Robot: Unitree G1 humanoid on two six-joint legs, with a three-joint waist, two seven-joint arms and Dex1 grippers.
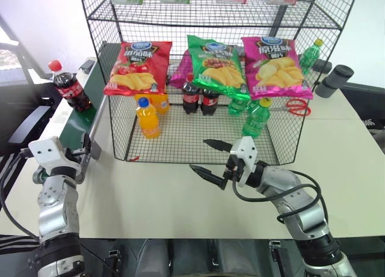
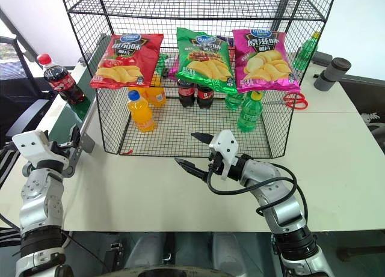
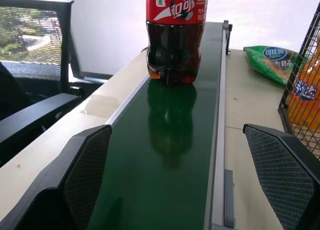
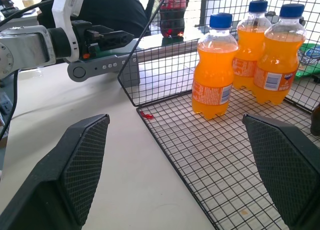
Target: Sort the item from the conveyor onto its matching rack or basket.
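**Head camera (both eyes, one scene).** Nearest the camera, in the lower centre of the frame, the right gripper [image 1: 209,157] is level over the white table [image 1: 337,169], its two black fingers spread apart and holding nothing; it points toward the left of the frame, just in front of the rack's open front edge. At the lower left, the left gripper [image 1: 84,154] sits at the near end of the conveyor [image 1: 81,118], fingers apart and empty. The cola bottle [image 1: 70,88] stands upright on the belt at the upper left, well apart from both grippers. The black wire rack [image 1: 198,133] occupies the centre. On its bottom tier stand an orange-drink bottle [image 1: 147,116], two more cola bottles [image 1: 200,97] and green bottles [image 1: 257,116]. Three crisp bags, red [image 1: 138,68], green [image 1: 216,65] and pink [image 1: 275,66], hang across the tier above. Red scissors [image 1: 296,107] lie to the right of the rack.

**Left wrist camera.** The two finger pads [image 3: 87,175] stand wide apart at the lower corners. Between them the green belt runs toward the top of the frame, where the cola bottle stands at upper centre. A green bag [image 3: 272,63] lies on the table at the upper right.

**Right wrist camera.** The finger pads [image 4: 82,165] stand wide apart at the lower corners. Three orange-drink bottles [image 4: 252,65] stand on the wire floor at the upper right. The left gripper is at the upper left.
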